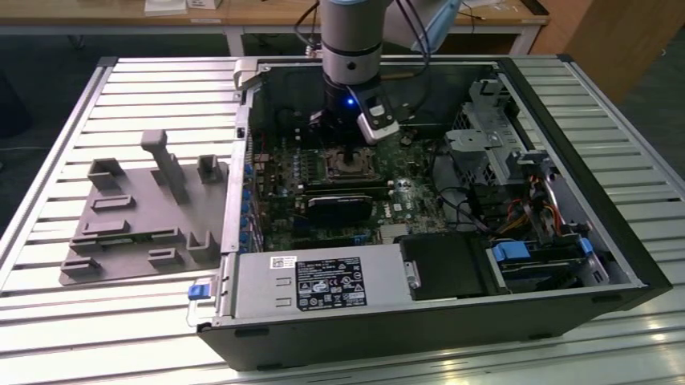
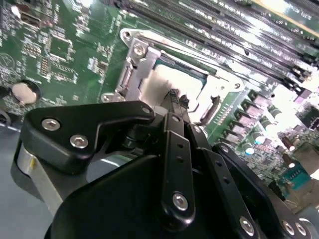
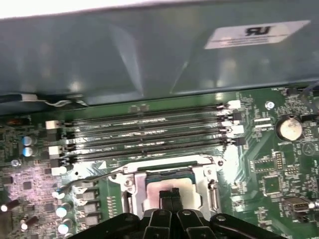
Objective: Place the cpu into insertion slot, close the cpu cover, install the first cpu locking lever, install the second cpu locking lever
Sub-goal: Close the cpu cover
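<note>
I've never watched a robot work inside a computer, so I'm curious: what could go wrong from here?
The gripper has its fingertips shut together right at the cpu, inside the cpu cover frame. Pushing too hard or off-centre might scratch the chip or bend the frame. A thin wire lever stands out beside the cover and could snag. The long memory slots lie close and might get bumped.

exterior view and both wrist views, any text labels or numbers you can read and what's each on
Nothing reads clearly enough to quote.
Black label on the grey metal power supply box: white print, too small.
Small white sticker on that box: too small.
White label on the blue-grey case wall: dark mark, upside down, blurred.
Green circuit board: white markings, blurred.
</note>
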### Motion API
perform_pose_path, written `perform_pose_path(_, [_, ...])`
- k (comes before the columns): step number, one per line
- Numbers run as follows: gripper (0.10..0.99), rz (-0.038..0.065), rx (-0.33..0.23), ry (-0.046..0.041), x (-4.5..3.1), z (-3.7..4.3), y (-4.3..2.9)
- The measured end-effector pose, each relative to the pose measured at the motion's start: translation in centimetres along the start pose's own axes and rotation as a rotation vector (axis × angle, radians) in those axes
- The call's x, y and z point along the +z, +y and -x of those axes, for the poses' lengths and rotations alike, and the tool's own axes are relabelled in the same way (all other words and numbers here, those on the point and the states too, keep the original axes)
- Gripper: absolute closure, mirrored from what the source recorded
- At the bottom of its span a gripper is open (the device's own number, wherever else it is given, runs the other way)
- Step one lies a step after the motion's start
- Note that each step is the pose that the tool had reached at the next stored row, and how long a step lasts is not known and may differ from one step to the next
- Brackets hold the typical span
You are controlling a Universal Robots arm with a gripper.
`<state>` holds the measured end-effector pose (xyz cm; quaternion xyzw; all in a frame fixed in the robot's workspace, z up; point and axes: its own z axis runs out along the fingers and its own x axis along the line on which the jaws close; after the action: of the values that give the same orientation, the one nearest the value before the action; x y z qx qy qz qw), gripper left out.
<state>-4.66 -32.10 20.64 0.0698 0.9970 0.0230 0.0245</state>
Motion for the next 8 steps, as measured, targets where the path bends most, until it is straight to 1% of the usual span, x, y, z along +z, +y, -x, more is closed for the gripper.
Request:
perform_pose_path(2, [0.984, -0.004, 0.0, -0.0001, -0.1, 0.09, 0.01])
perform_pose_path(3, [0.984, -0.004, 0.0, -0.0001, -0.21, 0.1, 0.02])
perform_pose_path(8, [0.984, -0.004, 0.0, -0.0003, -1.47, 0.16, 0.08])
